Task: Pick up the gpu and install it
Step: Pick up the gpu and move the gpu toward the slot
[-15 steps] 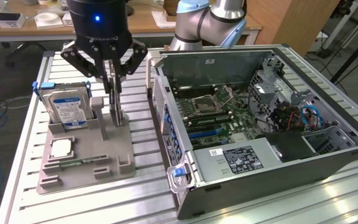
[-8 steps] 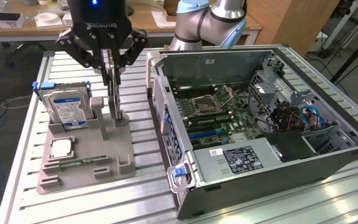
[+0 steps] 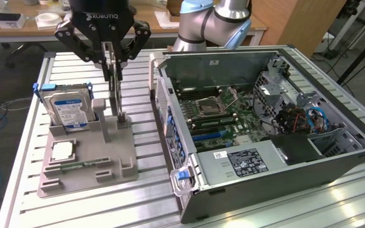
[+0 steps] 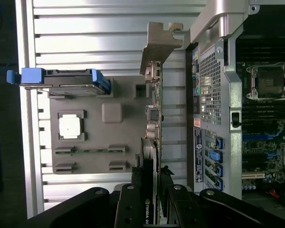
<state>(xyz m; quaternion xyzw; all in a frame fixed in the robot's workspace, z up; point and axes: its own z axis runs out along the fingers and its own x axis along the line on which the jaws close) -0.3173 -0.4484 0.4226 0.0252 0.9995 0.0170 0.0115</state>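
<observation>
The black two-fingered claw (image 3: pixel 114 61) hangs over the slatted aluminium desk (image 3: pixel 144 199), closed on the gpu (image 3: pixel 115 92) — a thin flat expansion card standing upright on its edge. One finger presses each face near the card's upper end. The card's lower edge sits at the slot posts of the grey moulded plastic holder tray (image 3: pixel 87 152); whether it rests in the slot or is just clear of it, I cannot tell.

In the wrist view the claw (image 4: pixel 151 202) grips the card edge-on, and the gpu (image 4: pixel 156 102) ends in a silver metal bracket beside the case's rear panel.

On the same tray stand a silver hard drive with a blue label (image 3: pixel 70 110), a square silver processor chip (image 3: pixel 62 151) and a narrow green memory stick (image 3: pixel 81 165). On the exterior view's right lies the open dark-grey computer case (image 3: pixel 277 187) — its green motherboard (image 3: pixel 224 111) exposed.
</observation>
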